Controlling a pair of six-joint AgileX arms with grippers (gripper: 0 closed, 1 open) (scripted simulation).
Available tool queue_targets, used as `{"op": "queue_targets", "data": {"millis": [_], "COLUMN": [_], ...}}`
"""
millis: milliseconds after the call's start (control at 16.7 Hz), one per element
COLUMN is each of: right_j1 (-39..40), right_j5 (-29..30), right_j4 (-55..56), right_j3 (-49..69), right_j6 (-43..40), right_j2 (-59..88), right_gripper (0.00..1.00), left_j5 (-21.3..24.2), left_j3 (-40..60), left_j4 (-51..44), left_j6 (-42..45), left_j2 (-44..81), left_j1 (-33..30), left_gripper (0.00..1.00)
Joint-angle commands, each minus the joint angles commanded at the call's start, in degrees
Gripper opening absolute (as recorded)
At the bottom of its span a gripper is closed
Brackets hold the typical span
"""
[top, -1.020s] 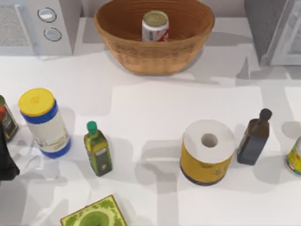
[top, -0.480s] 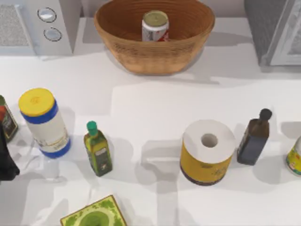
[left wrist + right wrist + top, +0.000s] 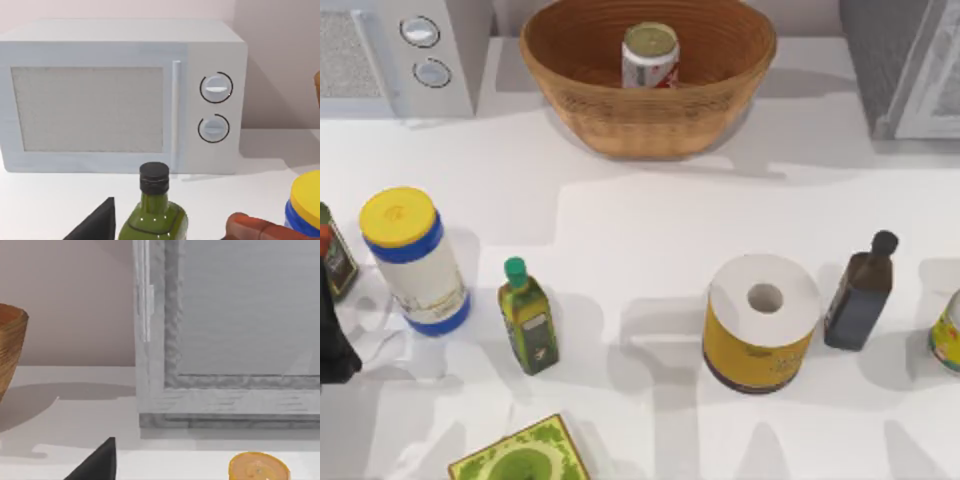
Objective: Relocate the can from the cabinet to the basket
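From above, I see the can (image 3: 650, 55) standing upright inside the basket (image 3: 582, 100), with the cabinet (image 3: 880, 60) at the table's far right. My left arm (image 3: 332, 340) sits at the left edge. In both wrist views one dark finger tip (image 3: 97, 225) (image 3: 97, 465) shows; I cannot tell the jaws' opening.

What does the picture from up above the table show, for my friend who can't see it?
A small red-and-white can stands upright inside a big wicker basket at the back of a white table. The grey cabinet is at back right, a white microwave at back left, with bottles, a jar and a paper roll in front.
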Motion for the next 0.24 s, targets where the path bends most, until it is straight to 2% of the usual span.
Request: {"op": "queue_targets", "data": {"millis": [240], "right_j1": [-0.5], "right_j5": [-0.47], "right_j4": [0.53], "right_j3": [-1.99], "right_j6": [0.0], "right_j2": [-1.74], "right_gripper": [1.0], "left_j5": [0.0], "left_j3": [0.0], "left_j4": [0.0], "left_j6": [0.0], "left_j2": [0.0], "left_j1": [0.0], "left_gripper": [1.0]}}
